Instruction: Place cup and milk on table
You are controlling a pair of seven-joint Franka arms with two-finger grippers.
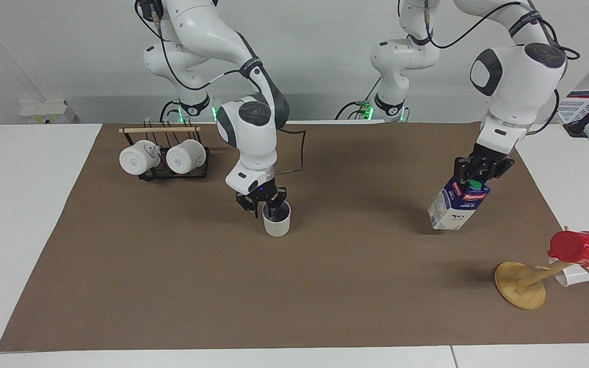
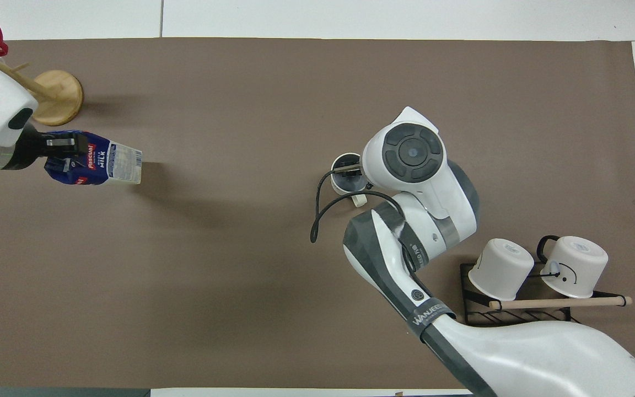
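Observation:
The off-white cup stands upright on the brown mat of the table, near the middle. My right gripper is right over its rim, open, with one finger inside the cup and one outside it. In the overhead view the cup shows beside the right gripper, its handle toward the robots. My left gripper is shut on the top of the milk and holds it tilted just above the mat, toward the left arm's end. The milk and left gripper also show overhead.
A black wire rack with two rounder white mugs stands toward the right arm's end, near the robots. A wooden mug tree with a red cup and a white cup stands farther from the robots than the milk.

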